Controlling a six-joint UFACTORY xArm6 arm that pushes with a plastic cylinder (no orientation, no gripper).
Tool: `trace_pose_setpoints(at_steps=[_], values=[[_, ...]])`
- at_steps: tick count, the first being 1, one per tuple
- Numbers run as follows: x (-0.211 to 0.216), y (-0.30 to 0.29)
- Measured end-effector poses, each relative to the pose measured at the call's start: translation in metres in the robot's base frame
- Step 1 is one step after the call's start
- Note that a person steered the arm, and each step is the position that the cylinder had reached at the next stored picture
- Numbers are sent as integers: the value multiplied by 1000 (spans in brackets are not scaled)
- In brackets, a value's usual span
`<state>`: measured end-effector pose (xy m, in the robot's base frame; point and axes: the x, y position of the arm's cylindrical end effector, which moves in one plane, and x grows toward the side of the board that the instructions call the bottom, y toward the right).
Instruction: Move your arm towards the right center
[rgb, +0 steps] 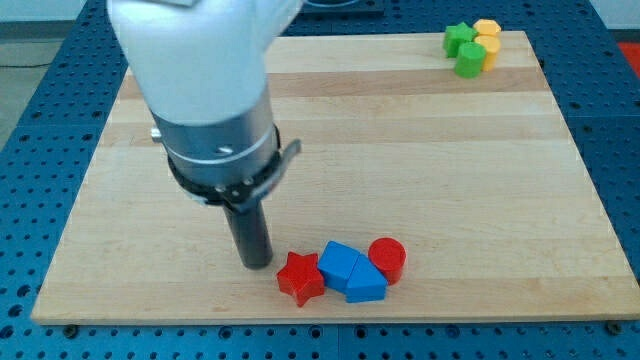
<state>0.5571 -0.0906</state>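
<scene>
In the camera view, your rod ends at my tip (256, 264), low on the board (400, 150) and left of its middle. There is no gripper on this rig, so nothing opens, closes or holds; the rod is bare and carries nothing.

Just to the view's right of the tip lies a red star (301, 277), near it but seemingly not touching; I cannot tell for certain. Against the star sits a blue cube (340, 263), with a blue wedge-like block (366, 284) pressed to it, and a red cylinder (387, 259) at the row's right end. At the view's top right corner, well apart from all this, four blocks bunch together: two green (459, 38) (469, 59) and two yellow (487, 28) (489, 48), shapes too small to name.

You want the tip at the right centre of the board. By my judgement little or none of that is done: the tip stands in the lower left part, and the whole run across remains. Heading straight right would plough into the red and blue row, so steer upward first, then across.
</scene>
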Motion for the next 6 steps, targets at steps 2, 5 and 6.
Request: trace_pose_setpoints(at_steps=[2,5,6], values=[[-71,55],[-192,368],[-213,436]])
